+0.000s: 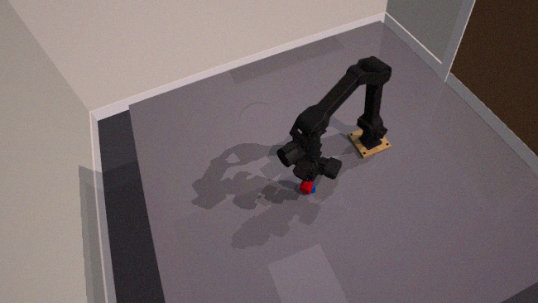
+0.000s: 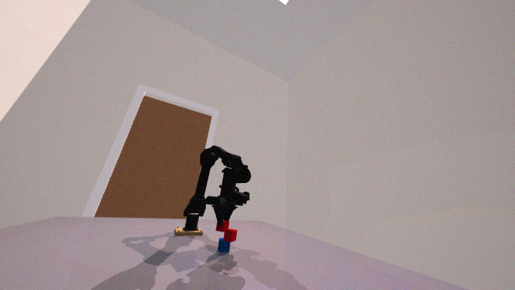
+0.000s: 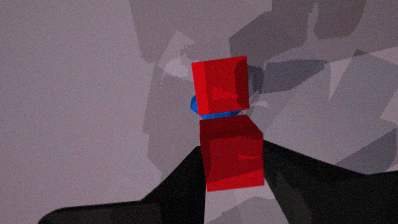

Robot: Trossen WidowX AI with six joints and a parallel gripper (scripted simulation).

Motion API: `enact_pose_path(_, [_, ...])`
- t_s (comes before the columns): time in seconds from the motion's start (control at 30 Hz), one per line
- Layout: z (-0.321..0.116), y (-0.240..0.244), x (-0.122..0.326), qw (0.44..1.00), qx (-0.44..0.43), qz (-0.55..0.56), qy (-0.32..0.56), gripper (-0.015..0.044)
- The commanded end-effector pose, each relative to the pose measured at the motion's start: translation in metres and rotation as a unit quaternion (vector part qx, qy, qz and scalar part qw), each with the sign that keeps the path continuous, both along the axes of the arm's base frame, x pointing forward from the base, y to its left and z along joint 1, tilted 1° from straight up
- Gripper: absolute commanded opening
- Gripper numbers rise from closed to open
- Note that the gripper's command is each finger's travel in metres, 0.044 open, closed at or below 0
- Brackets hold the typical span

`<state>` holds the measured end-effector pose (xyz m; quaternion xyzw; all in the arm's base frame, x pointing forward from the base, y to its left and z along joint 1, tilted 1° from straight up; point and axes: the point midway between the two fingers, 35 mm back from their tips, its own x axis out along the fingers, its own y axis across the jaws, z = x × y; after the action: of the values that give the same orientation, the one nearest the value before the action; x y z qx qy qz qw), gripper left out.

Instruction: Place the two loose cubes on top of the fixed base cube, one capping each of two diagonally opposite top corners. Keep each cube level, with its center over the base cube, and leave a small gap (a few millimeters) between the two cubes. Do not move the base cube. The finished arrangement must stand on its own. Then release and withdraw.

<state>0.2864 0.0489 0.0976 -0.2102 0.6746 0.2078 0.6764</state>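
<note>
1. Gripped in midair: the pincer [image 1: 309,179] [image 2: 223,222] [image 3: 228,149], its jaws partly open, clasps a red cube [image 2: 222,226] [image 3: 232,157] above the counter [image 1: 414,232] [image 2: 317,265] [image 3: 75,100].
2. Below, a second red cube [image 1: 306,188] [image 2: 230,235] [image 3: 223,86] sits off-center atop the blue base cube [image 1: 313,189] [image 2: 223,246] [image 3: 194,105], jutting past its side.
3. The held cube hangs close to its red twin, higher up; whether it overlaps the blue one cannot be told.
4. In the top view, the blue cube stands between the counter's left edge and the arm's wooden base plate [image 1: 365,155] [image 2: 198,233], well in from the far corners.
</note>
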Motion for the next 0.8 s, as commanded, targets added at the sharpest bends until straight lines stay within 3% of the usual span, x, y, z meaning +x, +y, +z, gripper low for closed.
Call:
enact_pose_path(0.0, [-0.007, 0.0, 0.0, 1.0, 0.001, -0.004, 0.001, 0.0105])
enact_pose_path(0.77, [-0.023, 0.0, 0.0, 1.0, 0.002, -0.006, 0.001, 0.0105])
